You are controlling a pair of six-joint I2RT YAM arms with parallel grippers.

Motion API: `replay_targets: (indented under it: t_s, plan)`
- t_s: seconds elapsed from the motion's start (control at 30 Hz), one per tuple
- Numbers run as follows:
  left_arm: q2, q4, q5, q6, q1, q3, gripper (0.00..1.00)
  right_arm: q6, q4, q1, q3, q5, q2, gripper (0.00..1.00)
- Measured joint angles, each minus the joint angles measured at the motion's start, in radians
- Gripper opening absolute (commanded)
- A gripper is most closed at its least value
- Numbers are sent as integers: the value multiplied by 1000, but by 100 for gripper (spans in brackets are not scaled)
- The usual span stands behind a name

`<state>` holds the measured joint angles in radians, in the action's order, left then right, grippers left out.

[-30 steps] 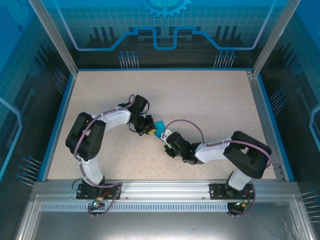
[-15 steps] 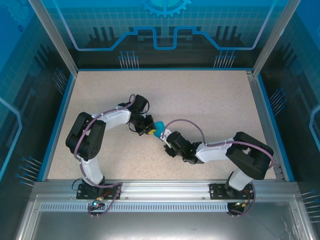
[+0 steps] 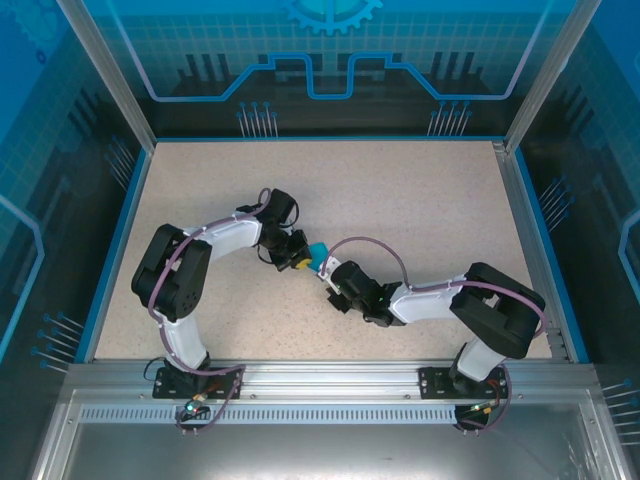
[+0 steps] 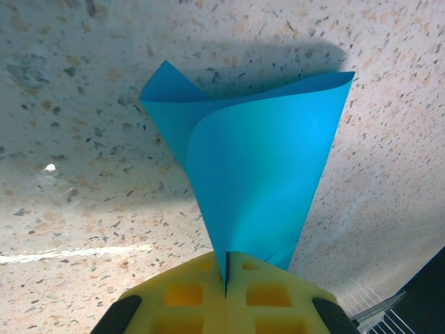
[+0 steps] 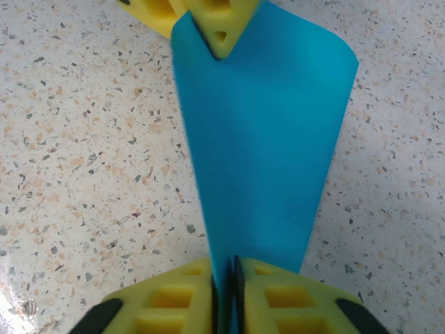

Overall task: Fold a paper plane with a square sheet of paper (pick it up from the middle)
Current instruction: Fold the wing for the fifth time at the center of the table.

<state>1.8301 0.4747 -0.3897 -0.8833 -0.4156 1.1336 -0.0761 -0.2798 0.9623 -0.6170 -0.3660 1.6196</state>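
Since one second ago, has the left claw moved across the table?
No. The left claw sits at the same spot near the middle of the table, shut on the paper.

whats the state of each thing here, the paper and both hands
paper: curled over on itself, not flat, pinched at one end by the left hand, with the right hand still closing on it
left hand: shut on one end of the paper
right hand: still closing on the other end of the paper
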Motion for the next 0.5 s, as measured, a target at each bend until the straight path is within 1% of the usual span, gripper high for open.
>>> replay_targets:
  t_s: [0.07,0.1,0.17,0.2,0.27,0.33,0.4,0.47,0.5]
  plan:
    - [0,2,0,1,0,5,2,0,0,0,0,0,3,7]
    - [0,4,0,2,0,7,5,0,0,0,0,0,3,5]
    - [0,9,0,3,0,10,8,-4,0,0,0,3,3,2]
    - [0,11,0,4,0,11,12,-7,-1,0,0,5,3,0]
    - [0,15,1,11,0,11,16,-14,-1,0,0,10,3,0]
    - [-1,21,10,20,2,11,25,-32,0,-2,0,25,3,0]
    - [-6,34,24,22,4,12,28,-54,0,-6,-2,50,3,0]
    - [-24,51,48,24,8,12,40,-80,0,-17,-4,86,3,0]
    - [-43,61,66,27,11,12,41,-99,0,-28,-5,112,3,0]
